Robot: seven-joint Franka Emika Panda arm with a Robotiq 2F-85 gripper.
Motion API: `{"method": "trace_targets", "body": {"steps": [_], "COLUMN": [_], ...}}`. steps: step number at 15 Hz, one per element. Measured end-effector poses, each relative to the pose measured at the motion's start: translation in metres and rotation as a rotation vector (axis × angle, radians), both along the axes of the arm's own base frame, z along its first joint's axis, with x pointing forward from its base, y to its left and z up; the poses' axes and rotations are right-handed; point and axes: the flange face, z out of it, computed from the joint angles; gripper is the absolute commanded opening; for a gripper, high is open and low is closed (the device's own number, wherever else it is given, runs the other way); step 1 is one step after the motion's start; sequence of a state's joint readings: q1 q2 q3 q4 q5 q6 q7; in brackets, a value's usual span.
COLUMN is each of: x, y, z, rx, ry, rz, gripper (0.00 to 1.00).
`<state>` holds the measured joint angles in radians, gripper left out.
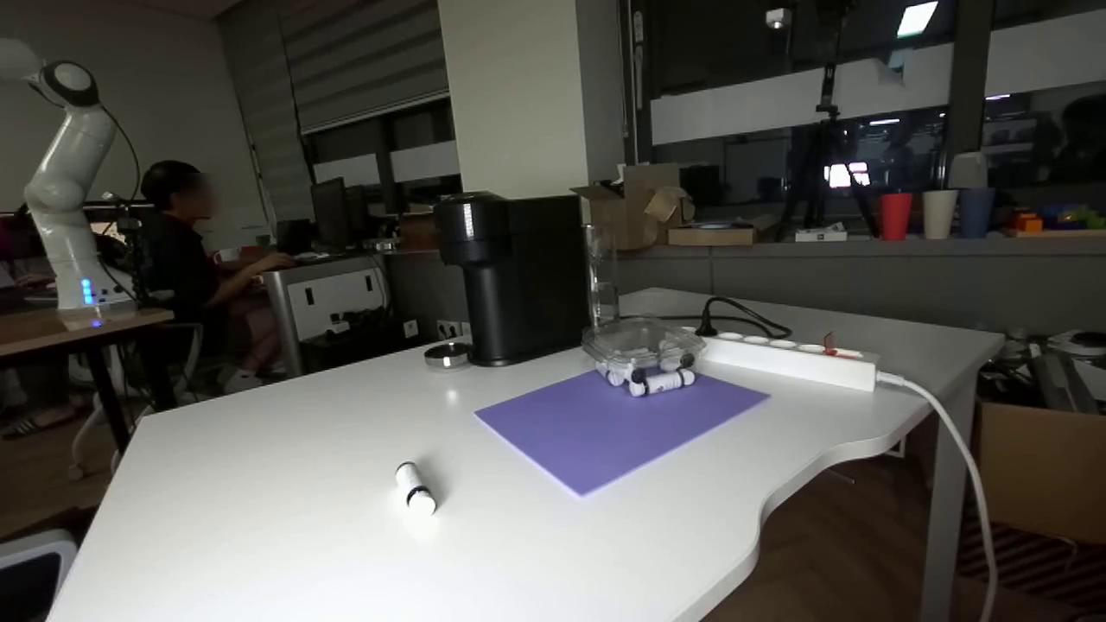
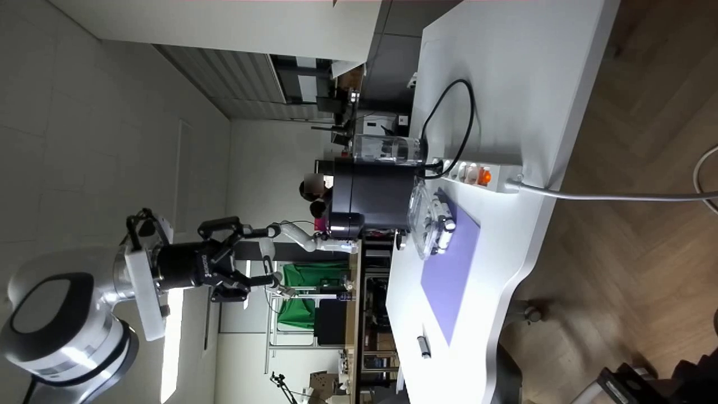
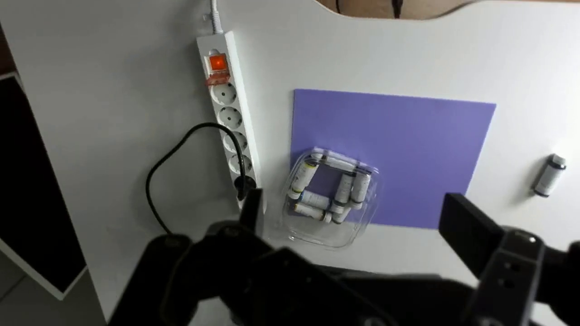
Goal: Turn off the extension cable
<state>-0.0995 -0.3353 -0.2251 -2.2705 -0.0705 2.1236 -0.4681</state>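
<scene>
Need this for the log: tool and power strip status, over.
Tool open, empty, above table. Power strip untouched, switch lit orange. Red flap beside switch, not covering it.

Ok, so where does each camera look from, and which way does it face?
Wrist view: above the table, facing down at the extension cable and purple mat; the open gripper shows along the bottom.
An exterior view: turned sideways, looking over the white cord towards the black machine; the robot arm looms at the picture's left.
An exterior view: from the loose bottle end, facing the extension cable and windows; part of our gripper shows at the top edge, besides a distant arm.
Both exterior views share extension cable, purple mat, black machine.
</scene>
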Motion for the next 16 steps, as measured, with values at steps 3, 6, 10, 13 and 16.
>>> {"method": "trace_targets", "body": {"steps": [3, 6, 10, 13, 16], "x": [0.007, 0.021, 0.037, 0.038, 0.038], "y": [-0.048, -0.083, -0.093, -0.092, -0.092], "z": [-0.015, -0.031, -0.037, -0.036, -0.037], "rx": [-0.021, -0.033, -0.035, -0.035, -0.034], "ry": [0.046, 0.108, 0.143, 0.144, 0.146], "rz": [0.127, 0.172, 0.161, 0.162, 0.163], "gripper": [1.0, 1.0, 1.0, 1.0, 1.0]}}
